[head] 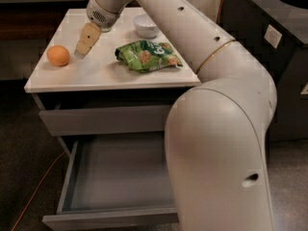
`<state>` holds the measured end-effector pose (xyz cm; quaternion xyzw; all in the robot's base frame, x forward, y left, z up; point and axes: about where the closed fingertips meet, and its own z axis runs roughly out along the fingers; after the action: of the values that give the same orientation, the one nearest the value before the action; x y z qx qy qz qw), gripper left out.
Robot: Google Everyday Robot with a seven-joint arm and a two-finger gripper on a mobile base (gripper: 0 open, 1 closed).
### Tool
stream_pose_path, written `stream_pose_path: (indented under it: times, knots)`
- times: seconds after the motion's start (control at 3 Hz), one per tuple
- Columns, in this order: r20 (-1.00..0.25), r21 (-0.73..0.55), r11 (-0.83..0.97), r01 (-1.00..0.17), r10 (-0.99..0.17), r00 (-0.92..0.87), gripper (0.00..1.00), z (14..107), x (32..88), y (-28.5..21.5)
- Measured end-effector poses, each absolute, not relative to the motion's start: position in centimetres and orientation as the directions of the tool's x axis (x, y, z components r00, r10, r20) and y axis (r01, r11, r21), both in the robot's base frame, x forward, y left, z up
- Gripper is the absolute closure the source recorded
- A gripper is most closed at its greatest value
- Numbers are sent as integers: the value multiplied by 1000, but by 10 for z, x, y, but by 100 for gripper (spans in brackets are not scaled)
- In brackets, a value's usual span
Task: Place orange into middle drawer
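Note:
The orange [58, 56] lies on the white cabinet top [101, 73] near its left edge. My gripper [80, 52] hangs above the top, a short way to the right of the orange and not touching it. It points down and to the left, with nothing seen in it. The middle drawer [120, 177] is pulled wide open below the shut top drawer [106, 119]. Its grey inside holds nothing. My large white arm [221, 129] covers the drawer's right side.
A green snack bag [147, 55] lies in the middle of the top, to the right of the gripper. A white bowl [146, 25] stands at the back. A dark counter [274, 28] stands to the right. An orange cable [38, 189] runs over the floor at left.

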<state>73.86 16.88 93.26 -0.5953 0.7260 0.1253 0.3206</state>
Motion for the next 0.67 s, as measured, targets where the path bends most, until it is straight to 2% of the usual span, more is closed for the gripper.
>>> stream_pose_path:
  times: [0.67]
  knots:
    - [-679,-138,308,-941,-722,-137,0,902,763,214]
